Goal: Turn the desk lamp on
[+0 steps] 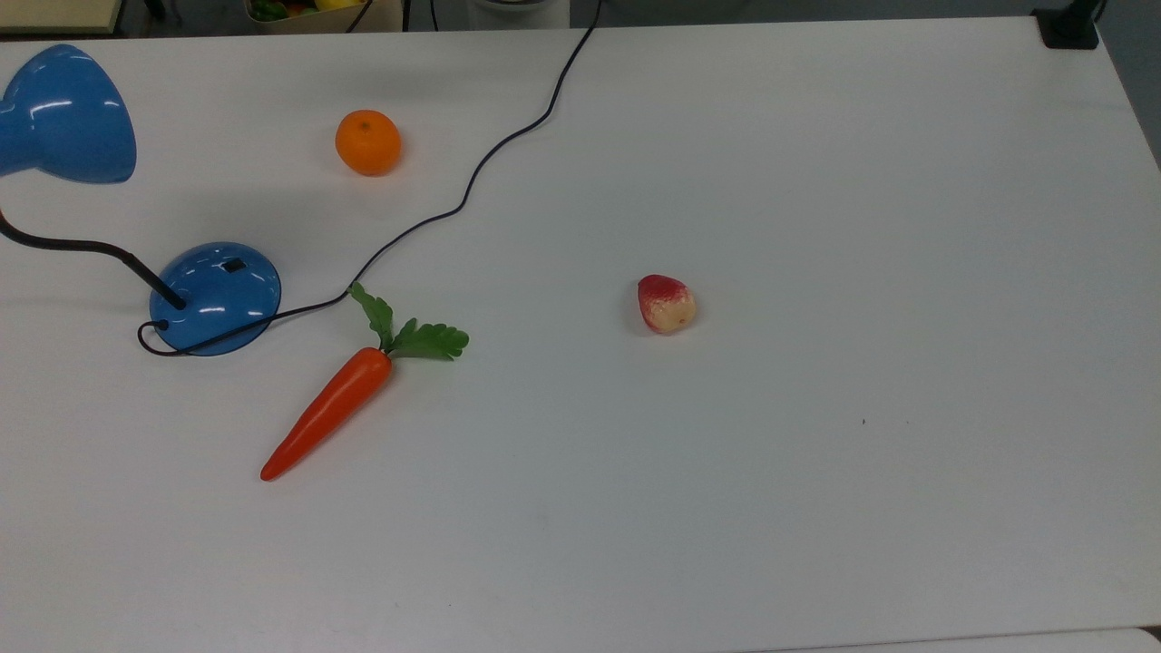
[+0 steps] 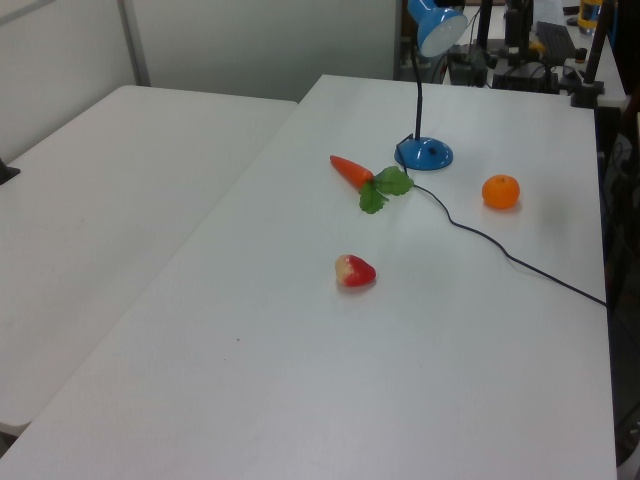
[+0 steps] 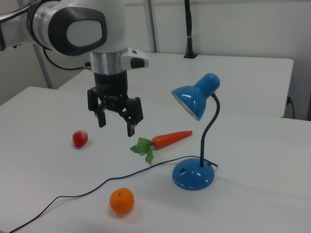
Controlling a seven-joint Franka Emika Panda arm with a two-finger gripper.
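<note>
The desk lamp is glossy blue with a cone shade [image 1: 63, 118], a black bent neck and a round domed base [image 1: 216, 297] that carries a small black switch [image 1: 234, 266]. Its black cord [image 1: 472, 181] runs off the table's far edge in the top view. The lamp base [image 3: 193, 175] and shade [image 3: 194, 97] stand at the right view's right; the lamp [image 2: 424, 152] is unlit. My gripper [image 3: 116, 124] hangs open in the air, well to the right view's left of the lamp, above the table between the strawberry and the carrot, holding nothing.
An orange [image 1: 367, 142], a carrot with green leaves [image 1: 336, 406] and a red-and-cream strawberry [image 1: 665, 304] lie on the white table [image 1: 816, 453]. The cord passes by the carrot's leaves. A second white table [image 2: 120, 200] stands beside it in the left view.
</note>
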